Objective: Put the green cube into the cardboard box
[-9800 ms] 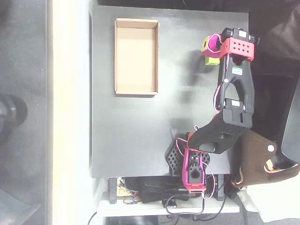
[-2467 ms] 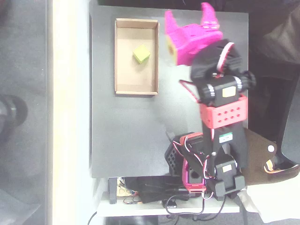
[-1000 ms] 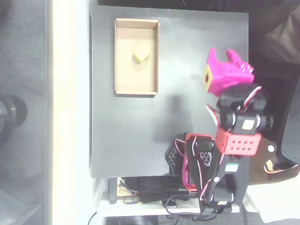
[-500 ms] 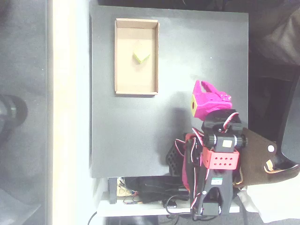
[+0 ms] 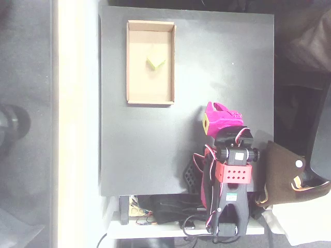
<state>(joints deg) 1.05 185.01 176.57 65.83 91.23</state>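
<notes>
The green cube [image 5: 155,62] lies inside the cardboard box [image 5: 134,77], roughly in the box's middle, a little toward its far end. The box sits at the upper left of the black table. My magenta gripper [image 5: 221,110] is far from the box, folded back over the lower right part of the table above the arm's base. Its fingers look drawn together with nothing between them. The yellow square patch on its side faces left.
The black table [image 5: 155,150] ends in edges on every side, with a pale floor strip to the left. The arm's base and cables [image 5: 207,191] crowd the near edge. A brown bag [image 5: 282,173] lies off the table's right side.
The arm has pulled back from beside the box to a folded pose over its base, the gripper sliding down and left. The cube has moved into the box.
</notes>
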